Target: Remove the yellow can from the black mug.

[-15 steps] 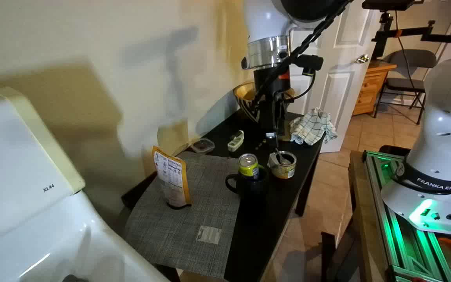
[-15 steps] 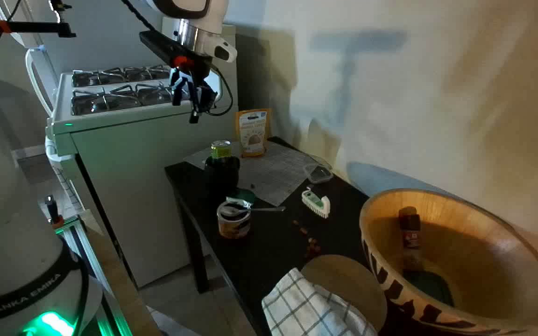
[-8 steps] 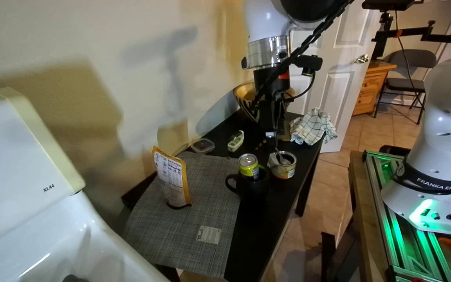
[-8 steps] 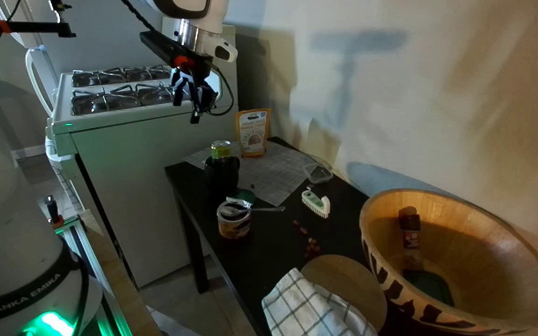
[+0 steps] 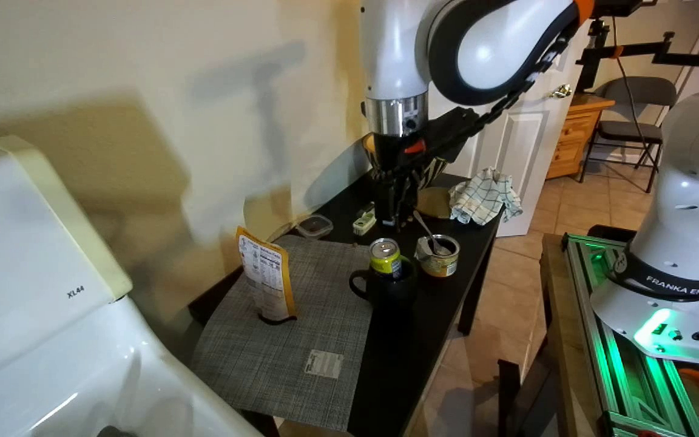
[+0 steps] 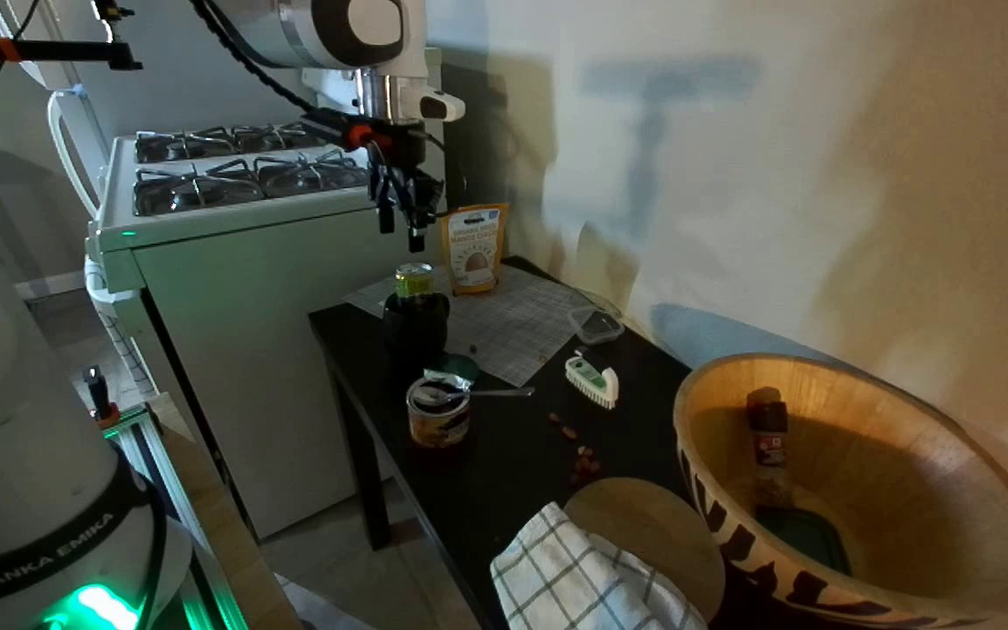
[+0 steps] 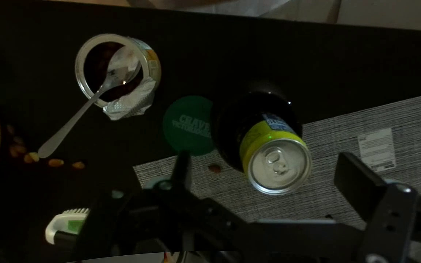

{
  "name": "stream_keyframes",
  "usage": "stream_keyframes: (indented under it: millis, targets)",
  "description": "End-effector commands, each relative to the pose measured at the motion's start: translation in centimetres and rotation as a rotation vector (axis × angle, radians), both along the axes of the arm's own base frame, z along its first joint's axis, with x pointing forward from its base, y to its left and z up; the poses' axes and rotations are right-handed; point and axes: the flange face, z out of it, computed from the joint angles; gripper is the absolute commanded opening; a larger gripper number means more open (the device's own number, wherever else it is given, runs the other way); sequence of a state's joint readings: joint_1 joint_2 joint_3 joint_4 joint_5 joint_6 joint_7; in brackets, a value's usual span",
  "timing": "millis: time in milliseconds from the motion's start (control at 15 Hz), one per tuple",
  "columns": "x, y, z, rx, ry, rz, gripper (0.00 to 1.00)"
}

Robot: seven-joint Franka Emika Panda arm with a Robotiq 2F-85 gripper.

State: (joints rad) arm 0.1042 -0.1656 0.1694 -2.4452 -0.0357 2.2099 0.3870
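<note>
Wrist view: the claw (image 7: 264, 162) gapes wide, clear of the yellow can (image 7: 279, 166) in the black mug (image 7: 228, 126).

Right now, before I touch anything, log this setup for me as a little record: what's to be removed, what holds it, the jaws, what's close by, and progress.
to remove: yellow can, top sticking out above its holder's rim
holder: black mug, on the dark table
jaws: open, higher than the can, not touching it
nearby: green disc; open tub with spoon resting in it
on gray mat: upright pouch
progress: can not yet removed
</note>
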Motion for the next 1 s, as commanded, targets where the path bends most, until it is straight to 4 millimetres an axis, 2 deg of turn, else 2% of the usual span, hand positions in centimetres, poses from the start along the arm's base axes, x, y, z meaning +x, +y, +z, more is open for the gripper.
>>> stream_keyframes:
  millis: [0,267,667,733,800,867,933]
  targets:
    - [1.6,1.2,-3.4,-0.064,0.008,-0.075,1.00]
    - [2.9,1.6,-5.5,-0.078,0.009,-0.125,1.00]
    - [4.3,2.7,-7.0,-0.059,0.017,-0.129,0.98]
    - [4.5,2.9,-7.3,-0.063,0.025,-0.129,0.89]
    - [4.6,3.0,-7.4,-0.063,0.028,-0.128,0.84]
    - [4.7,3.2,-7.5,-0.065,0.032,-0.129,0.69]
    - [4.9,3.3,-7.7,-0.066,0.035,-0.129,0.61]
